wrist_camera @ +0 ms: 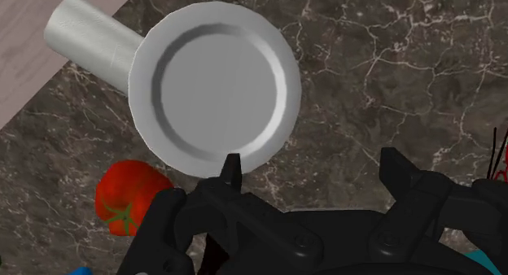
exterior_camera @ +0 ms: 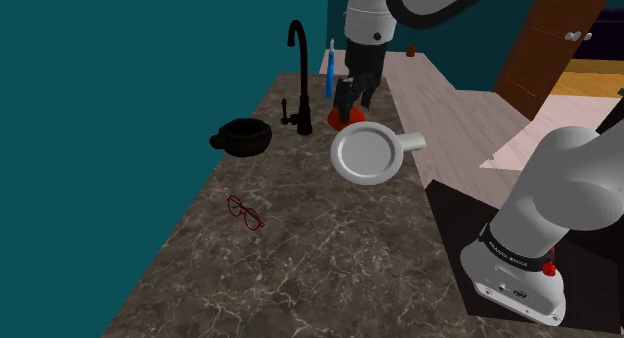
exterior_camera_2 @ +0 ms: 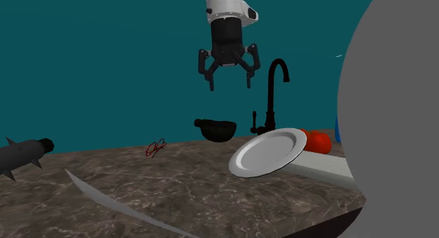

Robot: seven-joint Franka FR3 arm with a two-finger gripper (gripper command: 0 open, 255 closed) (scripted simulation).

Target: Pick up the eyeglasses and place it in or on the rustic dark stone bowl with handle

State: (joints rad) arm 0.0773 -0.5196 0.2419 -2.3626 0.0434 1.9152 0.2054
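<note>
Red-framed eyeglasses (exterior_camera: 245, 212) (exterior_camera_2: 155, 149) lie on the dark marble counter (exterior_camera: 330, 256), toward the teal wall. A dark bowl with a handle (exterior_camera: 243, 136) (exterior_camera_2: 217, 128) stands farther along the counter, beside a black faucet (exterior_camera: 300, 76) (exterior_camera_2: 274, 96). My gripper (exterior_camera: 350, 96) (exterior_camera_2: 228, 79) (wrist_camera: 313, 172) hangs open well above the counter, over the edge of a grey plate (wrist_camera: 213, 86) and a red tomato (wrist_camera: 130, 196), with nothing between its fingers. It is far from the eyeglasses, of which a thin red sliver (wrist_camera: 495, 155) shows beside one finger.
The grey plate (exterior_camera: 368, 153) (exterior_camera_2: 267, 153) rests tilted on a pale cylinder-like object. The tomato (exterior_camera: 345, 116) (exterior_camera_2: 318, 141) and a blue bottle (exterior_camera: 329, 71) stand near the faucet. A dark spiked object (exterior_camera_2: 24, 155) and a grey curved strip (exterior_camera_2: 105, 198) show close to the second camera.
</note>
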